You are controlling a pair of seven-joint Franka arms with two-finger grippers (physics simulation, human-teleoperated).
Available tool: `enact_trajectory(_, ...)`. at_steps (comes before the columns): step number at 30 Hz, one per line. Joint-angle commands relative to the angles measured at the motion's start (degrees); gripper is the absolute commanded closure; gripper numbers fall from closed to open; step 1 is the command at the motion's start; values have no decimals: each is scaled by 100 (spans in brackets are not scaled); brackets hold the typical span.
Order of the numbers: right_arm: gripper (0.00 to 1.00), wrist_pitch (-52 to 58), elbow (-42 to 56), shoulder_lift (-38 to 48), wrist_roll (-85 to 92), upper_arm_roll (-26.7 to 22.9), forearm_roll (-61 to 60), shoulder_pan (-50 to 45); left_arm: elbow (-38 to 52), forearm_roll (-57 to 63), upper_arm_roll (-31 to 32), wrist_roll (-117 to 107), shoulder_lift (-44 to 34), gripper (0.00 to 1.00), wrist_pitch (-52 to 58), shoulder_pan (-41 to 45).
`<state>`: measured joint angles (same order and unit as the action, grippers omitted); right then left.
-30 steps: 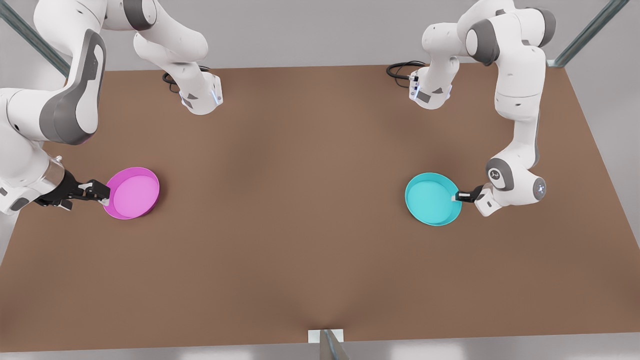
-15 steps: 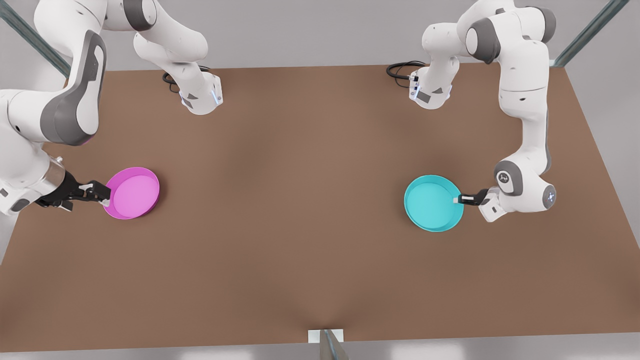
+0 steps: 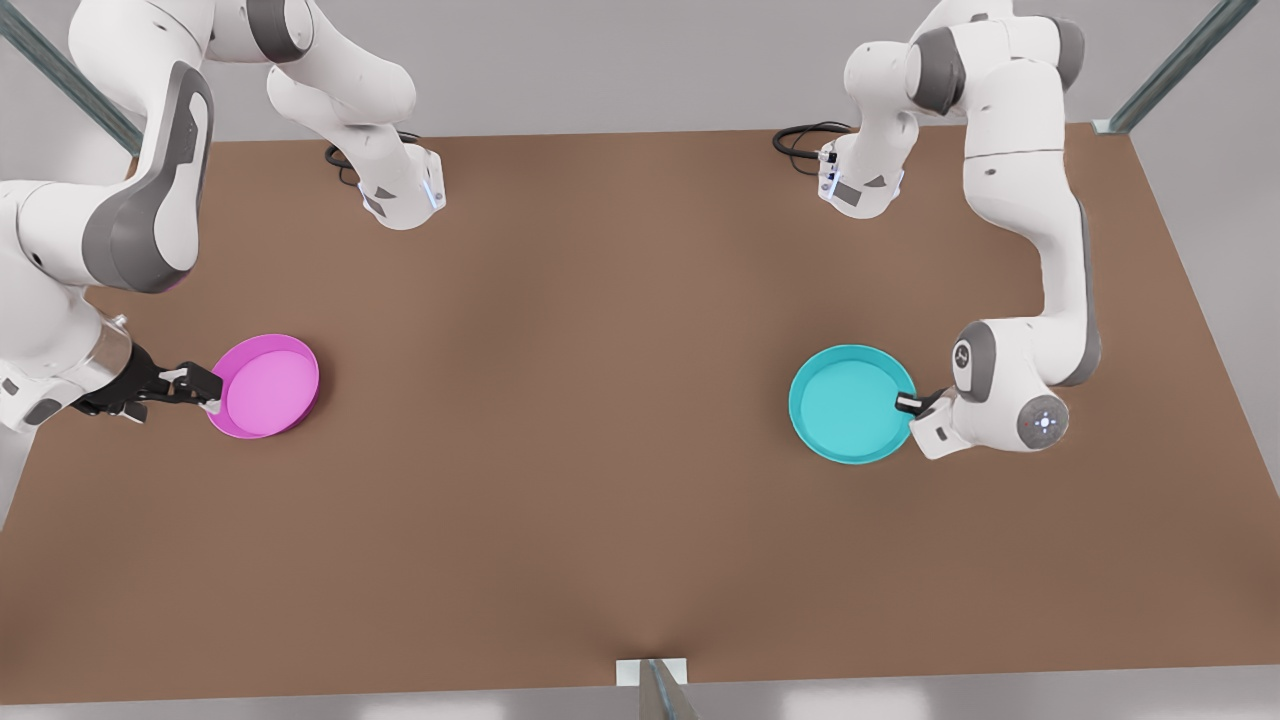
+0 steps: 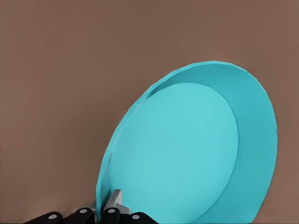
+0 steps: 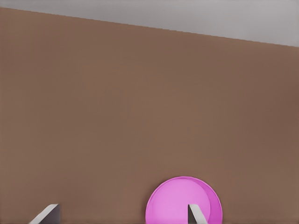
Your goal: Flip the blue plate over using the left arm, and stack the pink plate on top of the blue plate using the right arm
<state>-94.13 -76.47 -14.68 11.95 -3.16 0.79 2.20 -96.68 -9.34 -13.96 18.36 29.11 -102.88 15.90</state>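
The left gripper (image 3: 908, 404) is closed on the rim of the blue plate (image 3: 848, 403), its two fingers pinching the low wall at the plate's 3 o'clock edge in the front view; the left wrist view shows the fingertips (image 4: 112, 201) clamped on that rim with the dish (image 4: 196, 149) standing tilted in front of the camera, its hollow side facing the lens. An edge grip like this looks chosen to leave the rest of the plate free to swing about the pinched point, which a flip needs. The plate sits at about 3 o'clock on the brown table (image 3: 600, 500); it is round, so it has no long axis, and its open face points mostly upward and a little toward 9 o'clock, so the flip appears barely begun. Whether its far edge touches the table I cannot tell. The right gripper (image 3: 205, 390) is at the 9 o'clock edge of the pink plate (image 3: 266, 386), which lies flat and open side up at the table's 9 o'clock side, well apart from the blue one. In the right wrist view its fingers (image 5: 195, 215) stand wide apart with the pink dish (image 5: 183, 201) partly between them, holding nothing, so this arm is probably waiting for the blue plate to be turned.
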Motion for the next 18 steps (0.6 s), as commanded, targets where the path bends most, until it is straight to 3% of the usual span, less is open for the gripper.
enact_trajectory(1, 0, 0, 1, 0, 0, 0, 0, 0, 0, 230, -1, -43, -2, 79, 14, 36)
enact_trajectory(18, 0, 0, -8, -8, 0, 0, 9, 0, 791, 2419, -10, -2680, -90, 79, 945, 2400)
